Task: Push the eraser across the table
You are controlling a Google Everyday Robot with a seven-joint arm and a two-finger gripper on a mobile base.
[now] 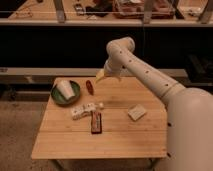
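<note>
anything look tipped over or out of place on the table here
The white cup lies on its side on the green plate at the table's far left corner, rather than upright. Nothing looks spilled. The eraser lies flat near the middle; the gripper hangs above the far edge, apart from it.

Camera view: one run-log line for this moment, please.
phase: pre-contact | gripper: near far edge of table, apart from eraser | eraser: mid-table, untouched | contact: none
</note>
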